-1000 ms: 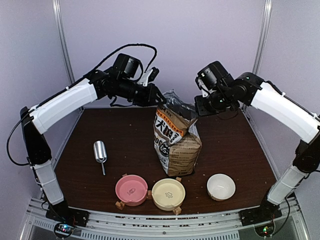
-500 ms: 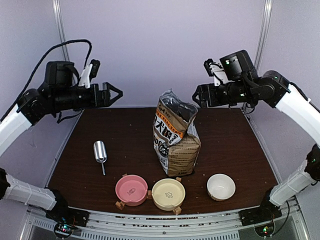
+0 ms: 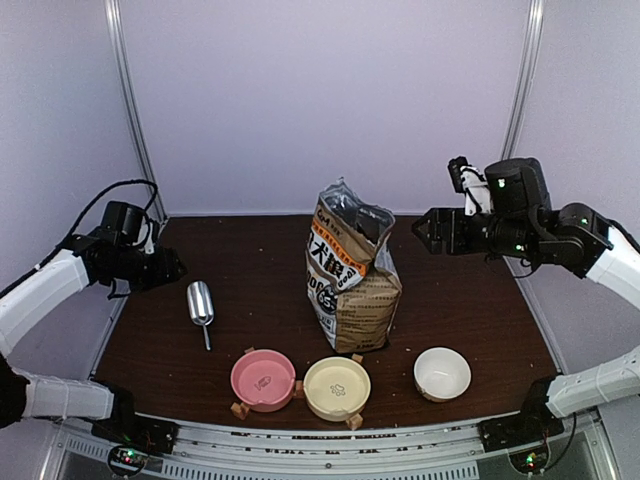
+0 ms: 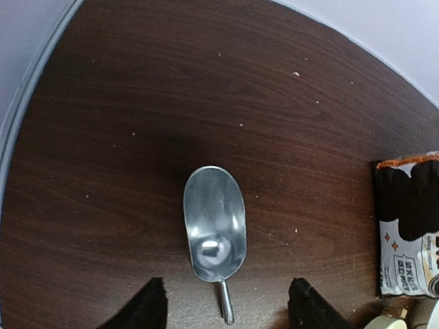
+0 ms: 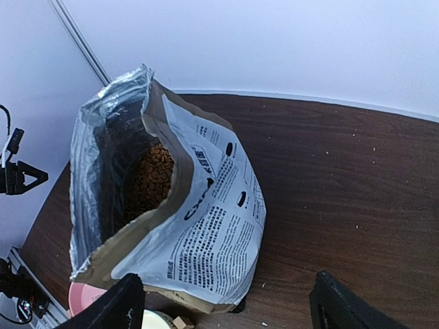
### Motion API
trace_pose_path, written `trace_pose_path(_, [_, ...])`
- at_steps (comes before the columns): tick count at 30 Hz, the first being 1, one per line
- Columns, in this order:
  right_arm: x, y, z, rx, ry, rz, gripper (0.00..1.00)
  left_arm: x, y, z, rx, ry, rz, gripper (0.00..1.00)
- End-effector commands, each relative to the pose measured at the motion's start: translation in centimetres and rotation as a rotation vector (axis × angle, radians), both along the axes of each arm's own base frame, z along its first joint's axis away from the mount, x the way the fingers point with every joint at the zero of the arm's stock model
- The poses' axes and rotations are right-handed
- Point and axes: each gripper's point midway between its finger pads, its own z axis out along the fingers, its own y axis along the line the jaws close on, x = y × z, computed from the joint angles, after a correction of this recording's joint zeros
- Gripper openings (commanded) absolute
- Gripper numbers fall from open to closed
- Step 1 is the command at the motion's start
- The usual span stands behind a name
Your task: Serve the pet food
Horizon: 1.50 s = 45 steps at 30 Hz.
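With both arms bent out to either side of the bag, the left gripper hangs low on the bag's left, pointing down, fingers spread and empty, while the right gripper hovers higher on the bag's right, aimed toward its top, jaws wide apart and empty.

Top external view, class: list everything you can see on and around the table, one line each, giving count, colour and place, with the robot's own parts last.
bag: one, kraft-brown with print, standing open mid-table
pet food: one heap, reddish-brown pellets, inside the bag
scoop: one, shiny metal, lying empty left of the bag
pink bowl: one, pink, near edge, left of the row
cream bowl: one, pale yellow, middle of the row
white bowl: one, white, right of the row
table: one, dark brown
left gripper: one, black, open, above the scoop
right gripper: one, black, open, right of the bag's top
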Motion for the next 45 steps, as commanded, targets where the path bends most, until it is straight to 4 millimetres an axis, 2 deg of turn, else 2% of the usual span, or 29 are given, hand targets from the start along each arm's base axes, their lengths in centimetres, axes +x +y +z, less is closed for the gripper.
trace_pose_path(1, [-0.2,-0.6,-0.6,0.075,0.007,-0.048,0.84,2.9,0.6,-1.5,-0.023,-0.014,0.018,0.57])
trace_pose_path(6, [-0.4,-0.6,-1.7,0.091,0.035,-0.053,0.85,4.3,1.9,-4.9,-0.043,0.055,0.059,0.55])
trace_pose_path(11, [0.0,-0.3,-2.4,0.088,0.050,-0.064,0.84,5.5,0.8,-7.0,-0.098,0.098,0.013,0.52])
trace_pose_path(17, [0.4,0.5,-3.0,0.093,0.060,-0.055,0.84,6.2,0.6,-9.3,-0.086,0.150,0.001,0.51])
trace_pose_path(22, [0.7,0.9,-3.3,0.071,0.071,-0.046,0.84,6.5,1.0,-10.8,-0.062,0.190,0.017,0.38])
trace_pose_path(31, [0.4,0.4,-3.8,0.081,0.069,-0.058,0.83,6.4,1.0,-10.9,-0.074,0.183,0.028,0.02])
trace_pose_path(35, [0.5,0.2,-3.3,0.084,0.056,-0.065,0.83,5.5,1.3,-9.4,-0.081,0.150,0.057,0.00])
trace_pose_path(38, [0.4,0.2,-2.6,0.097,0.042,-0.060,0.83,4.7,1.5,-7.0,-0.128,0.089,0.108,0.00])
trace_pose_path(41, [-0.1,0.4,-1.4,0.129,0.012,-0.035,0.83,3.9,0.8,-3.0,-0.270,-0.033,0.164,0.00])
trace_pose_path(45, [-1.1,1.5,1.1,0.211,-0.047,0.041,0.85,2.3,-0.5,4.7,-0.415,-0.242,0.227,0.00])
